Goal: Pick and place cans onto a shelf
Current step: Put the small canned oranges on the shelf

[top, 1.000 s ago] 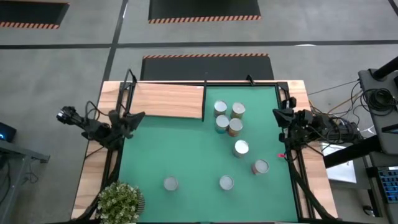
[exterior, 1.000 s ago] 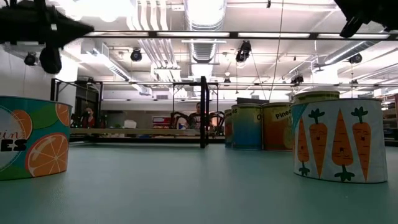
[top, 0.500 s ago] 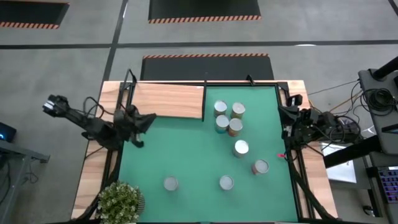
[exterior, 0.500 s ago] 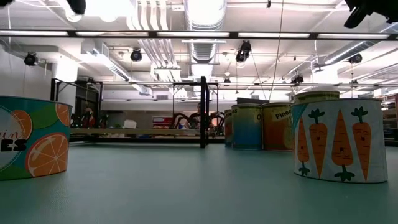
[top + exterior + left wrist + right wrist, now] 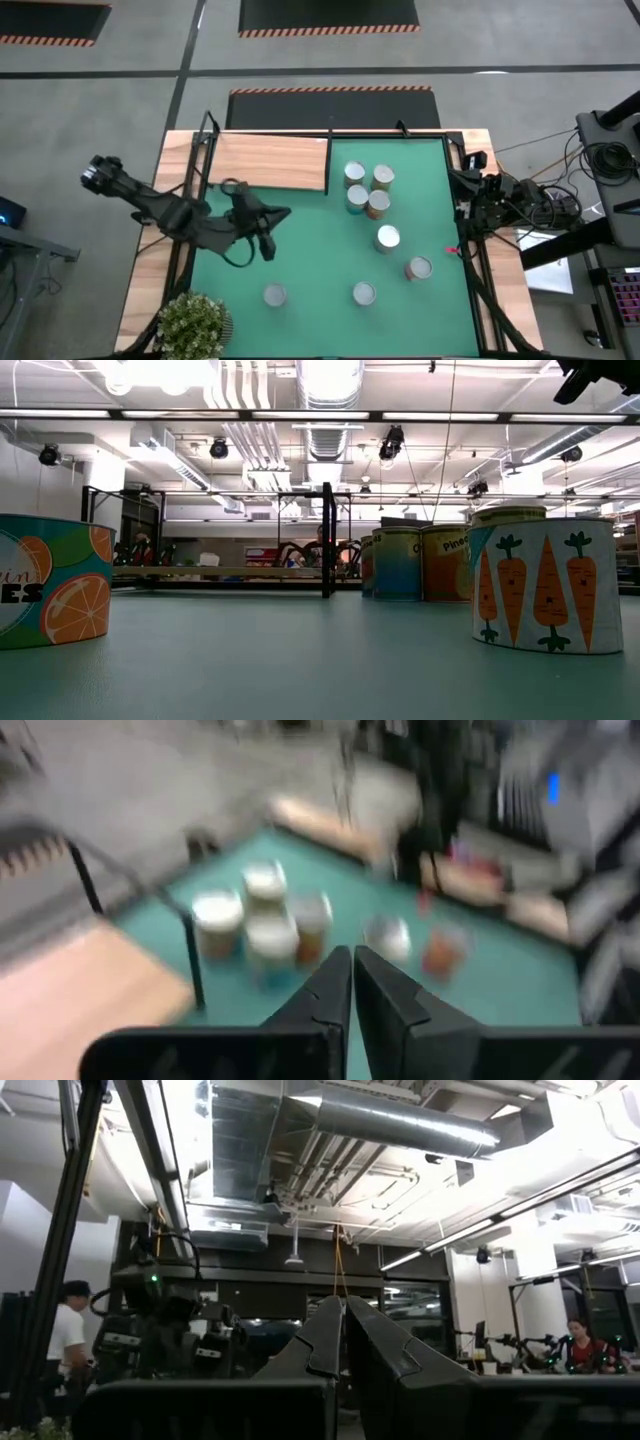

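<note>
Several cans stand upright on the green mat [image 5: 300,260]: a cluster of several [image 5: 366,188] right of the shelf, and single ones [image 5: 388,238], [image 5: 418,268], [image 5: 364,293], [image 5: 275,295] nearer the front. The light-wood shelf [image 5: 268,160] lies flat at the far left. My left gripper [image 5: 284,213] hovers shut over the mat's left half and points toward the cluster [image 5: 262,915]. It holds nothing. My right gripper [image 5: 455,182] waits shut at the table's right edge and points up into the room [image 5: 345,1308].
A potted plant [image 5: 195,325] stands at the near left corner. A black frame post [image 5: 326,540] rises at the table's far edge. In the low view an orange-print can [image 5: 50,595] and a carrot-print can [image 5: 545,585] stand nearest. People show in the room behind.
My left gripper has swung from the table's left edge out over the mat toward the cans. It has risen and rolled, staying shut, and has left the top of the low view. The cans have kept their places.
</note>
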Available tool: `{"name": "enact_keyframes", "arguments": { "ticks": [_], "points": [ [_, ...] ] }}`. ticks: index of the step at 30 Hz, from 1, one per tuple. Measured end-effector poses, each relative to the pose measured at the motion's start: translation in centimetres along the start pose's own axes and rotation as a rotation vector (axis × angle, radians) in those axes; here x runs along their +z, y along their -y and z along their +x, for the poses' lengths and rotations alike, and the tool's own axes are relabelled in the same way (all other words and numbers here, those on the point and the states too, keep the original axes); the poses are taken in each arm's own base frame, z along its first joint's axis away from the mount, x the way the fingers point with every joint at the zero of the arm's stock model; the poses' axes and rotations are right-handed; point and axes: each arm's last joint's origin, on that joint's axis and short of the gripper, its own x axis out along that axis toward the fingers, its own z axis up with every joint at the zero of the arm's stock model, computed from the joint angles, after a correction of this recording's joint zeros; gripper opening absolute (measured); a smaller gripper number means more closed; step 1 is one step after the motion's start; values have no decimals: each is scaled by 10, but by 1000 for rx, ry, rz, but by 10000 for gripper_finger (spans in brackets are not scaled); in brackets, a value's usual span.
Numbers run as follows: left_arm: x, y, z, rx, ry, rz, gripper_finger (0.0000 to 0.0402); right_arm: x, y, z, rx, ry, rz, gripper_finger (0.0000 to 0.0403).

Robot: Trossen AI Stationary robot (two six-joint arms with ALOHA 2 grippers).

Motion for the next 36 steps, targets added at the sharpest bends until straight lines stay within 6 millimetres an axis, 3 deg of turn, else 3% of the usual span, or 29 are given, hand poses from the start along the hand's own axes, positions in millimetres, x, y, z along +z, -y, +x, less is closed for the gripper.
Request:
{"name": "enact_keyframes", "arguments": {
  "ticks": [8, 13, 18, 24, 31, 36],
  "points": [
    [15, 25, 34, -18, -513, 89, 0, 0, 0, 0, 0, 0, 10, 9],
    [-14, 55, 56, -27, -770, 193, 0, 0, 0, 0, 0, -2, 9, 9],
    [-57, 85, 65, -23, -851, 309, 0, -1, 0, 0, 1, -6, 24, 9],
    [-97, 102, 62, 12, -932, 327, 0, -1, 0, 0, 1, -8, 23, 9],
    [-113, 93, 51, 33, -940, 337, 0, -1, 0, 0, 2, -8, 24, 9],
    [-123, 79, 48, -42, -857, 229, 0, -1, 0, 0, 2, -9, 23, 9]
  ]
}}
